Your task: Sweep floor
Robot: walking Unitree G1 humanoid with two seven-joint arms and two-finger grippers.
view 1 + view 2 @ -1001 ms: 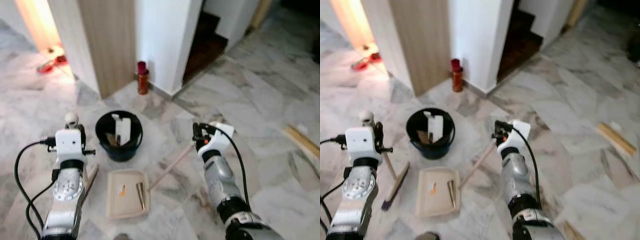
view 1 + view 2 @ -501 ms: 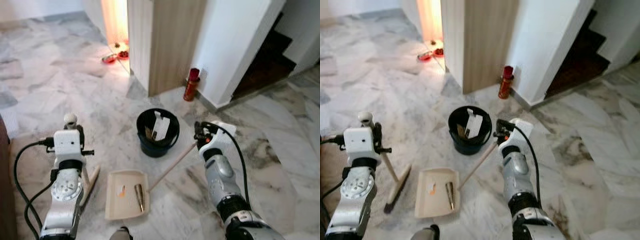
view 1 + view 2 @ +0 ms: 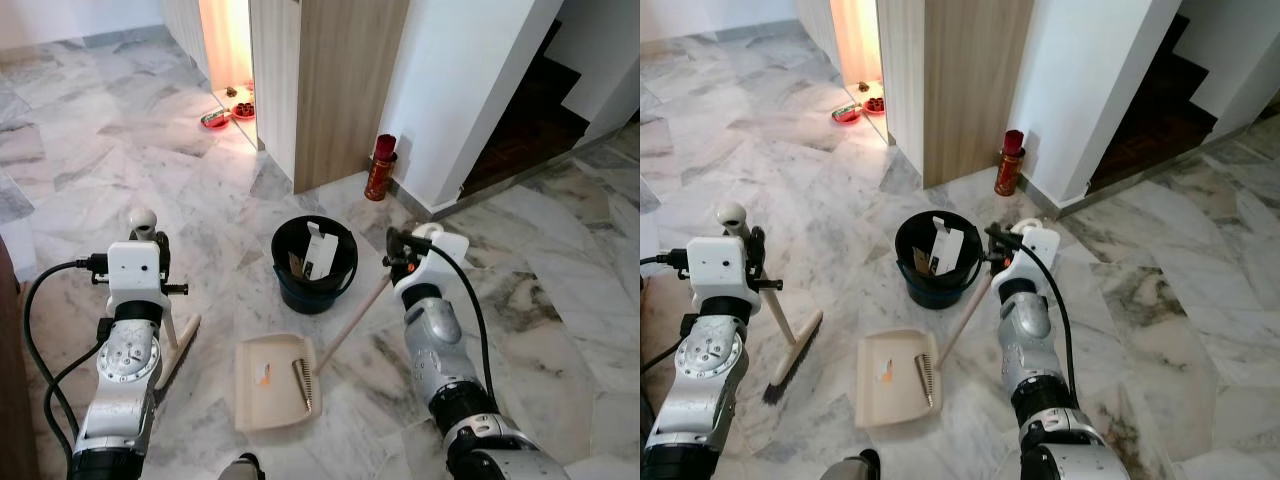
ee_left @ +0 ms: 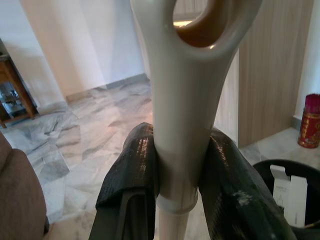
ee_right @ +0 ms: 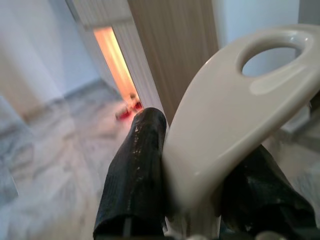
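My left gripper (image 3: 153, 262) is shut on the pale handle of a broom (image 3: 176, 345), whose brush head rests on the marble floor by my left side; the fingers (image 4: 131, 167) clamp the handle just under its hanging loop. My right gripper (image 3: 400, 264) is shut on the looped end (image 5: 235, 120) of a long-handled beige dustpan (image 3: 256, 405). The pan lies flat on the floor in front of me, holding an orange scrap (image 3: 263, 376) and a small ribbed brown piece (image 3: 302, 384).
A black bucket (image 3: 310, 297) with a white carton inside stands just beyond the dustpan. A red can (image 3: 380, 168) sits against the white wall corner. Wood-panelled wall, lit doorway with red dishes (image 3: 215, 118), dark stairs (image 3: 510, 140) at right, dark furniture (image 3: 4, 340) at left.
The view swung left, bringing the doorway and more floor on the left into sight. The dustpan slid a little left relative to the bucket. Both grippers kept their hold.
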